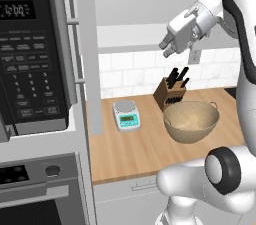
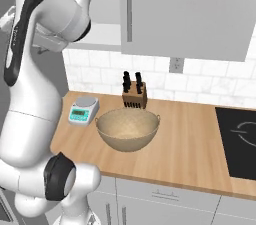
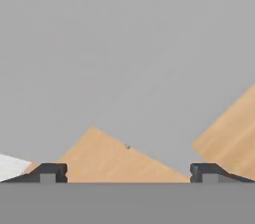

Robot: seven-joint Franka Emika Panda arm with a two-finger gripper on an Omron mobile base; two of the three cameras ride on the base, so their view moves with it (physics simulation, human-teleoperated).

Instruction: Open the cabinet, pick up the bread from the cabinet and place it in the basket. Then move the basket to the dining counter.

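microwave: black microwave far left in the left base view, oven below it.
cabinet: left door swung out edge-on beside the microwave, white shelf showing behind it. right door flat and shut, bar handle on its left edge.
bread: can't make it out on the shelf or in the basket, so location unknown.
scale: small white scale on the wood counter, left of the basket, apart from it.
knife block: knife block at the wall, just behind the basket rim.
basket: tan woven basket upright on the counter, inside looks bare.
gripper: gripper up at shelf height, above the knife block, tilted down-left; fingers spread wide, nothing between them. hand view has both tips far apart, grey panel and counter beyond.
cooktop: dark cooktop far right, well apart from the basket.
step (guess): door open, reach into the shelf for the bread comes next.
risk: open door edge sits near the wrist path, a sideways swing could clip it or knock it shut.
risk: bread unseen, blind reach may close on air or shove it deeper.
risk: dropping low could hit the knife block.
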